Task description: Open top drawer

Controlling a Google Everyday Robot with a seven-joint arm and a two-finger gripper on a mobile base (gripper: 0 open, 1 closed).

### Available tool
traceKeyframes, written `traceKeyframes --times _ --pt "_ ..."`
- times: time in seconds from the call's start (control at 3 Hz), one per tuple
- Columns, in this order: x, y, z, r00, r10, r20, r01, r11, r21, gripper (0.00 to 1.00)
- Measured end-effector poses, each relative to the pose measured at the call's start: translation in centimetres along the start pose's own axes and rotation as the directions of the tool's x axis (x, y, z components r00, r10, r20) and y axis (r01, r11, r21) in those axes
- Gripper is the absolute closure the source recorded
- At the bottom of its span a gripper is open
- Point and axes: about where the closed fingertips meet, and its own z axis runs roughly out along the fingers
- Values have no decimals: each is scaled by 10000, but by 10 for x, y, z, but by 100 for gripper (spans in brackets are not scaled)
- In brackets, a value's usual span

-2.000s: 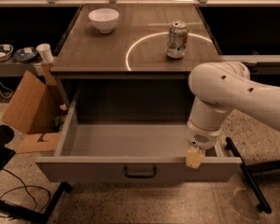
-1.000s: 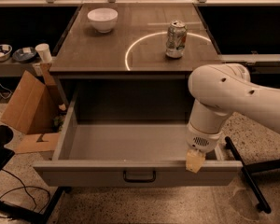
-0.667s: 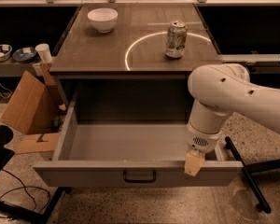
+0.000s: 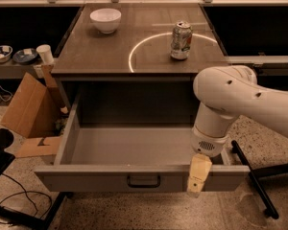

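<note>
Speckled floor (image 4: 134,214), workbenches along the back, and in the middle a dark-topped table (image 4: 110,51). Below its top, the top drawer (image 4: 86,178): pulled far out toward the camera, deep grey box exposed, front panel nearest the lens. Over the drawer's right side, a bulky white arm (image 4: 240,99), reaching down. To the left on the floor, an open cardboard box (image 4: 29,107). On the table, a white bowl (image 4: 105,19) at the back left and a can (image 4: 181,40) at the right, well apart. At the arm's end, the tan gripper (image 4: 200,174), hanging at the right part of the front panel, against or just before its top edge; clenched or released, cannot tell. Smallest, the dark bar handle (image 4: 144,181) at the panel's middle, untouched.

Judged to be stiff sheet metal, fairly heavy but running on slides; rigid, not fragile, smooth enough to slip under a loose hold. Best taken at the handle or hooked over the front lip, and pulled straight to avoid racking.

Against two seconds ago: front panel and gripper both slightly nearer the camera, a little more of the box bared. Against one second ago: drawer hardly changed. Looks near full travel
</note>
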Motion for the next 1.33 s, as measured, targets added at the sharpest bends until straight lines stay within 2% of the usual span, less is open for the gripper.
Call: traceKeyframes --times 0.33,0.67,1.33 --pt "13 20 19 9995 90 -318 -105 9988 -472 18" --pt "33 57 34 9972 398 -633 -469 9923 -1149 41" --pt "33 58 25 9972 399 -634 -470 9923 -1149 88"
